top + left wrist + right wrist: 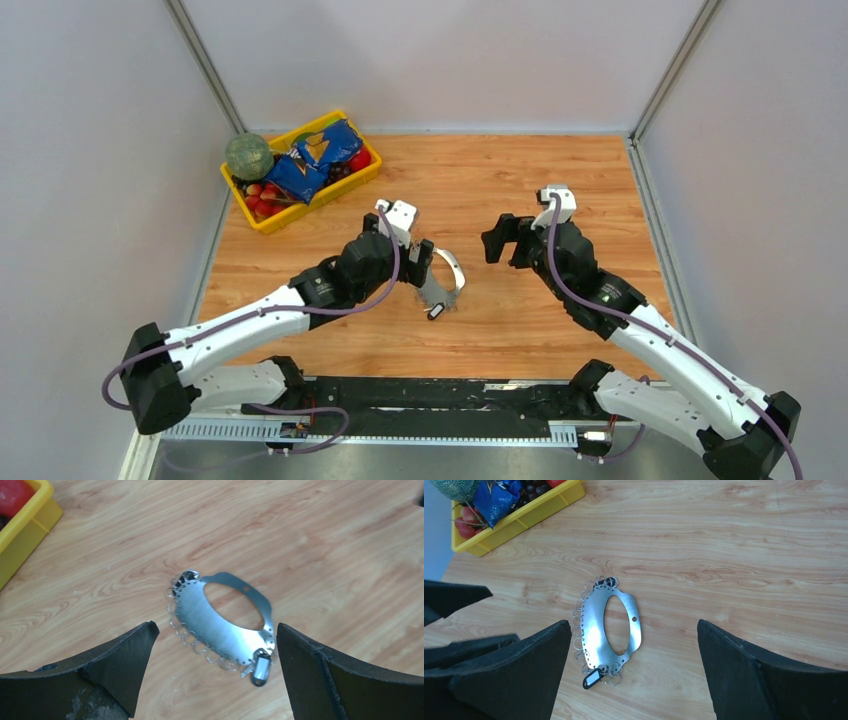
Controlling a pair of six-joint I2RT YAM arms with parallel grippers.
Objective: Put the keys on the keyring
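Observation:
The keyring (pixel 210 625) is a flat, shiny oval metal plate with an oval hole. It lies flat on the wood table, with small wire rings strung along one edge. A black tag with a white window (pixel 261 669) hangs at its near end, and a tiny silvery key (pixel 246 670) sits beside the tag. A small black-headed piece (pixel 189 576) sits at the far end. My left gripper (pixel 215 626) is open and empty, hovering over the keyring (pixel 452 268). My right gripper (pixel 633 622) is open and empty, to the right of the keyring (pixel 594 625) and above the table.
A yellow bin (pixel 262 215) at the back left holds a green melon, a blue snack bag and red fruit. It also shows in the right wrist view (pixel 524 520). White walls enclose the table on three sides. The left arm's fingers (pixel 454 597) show at the right wrist view's left edge.

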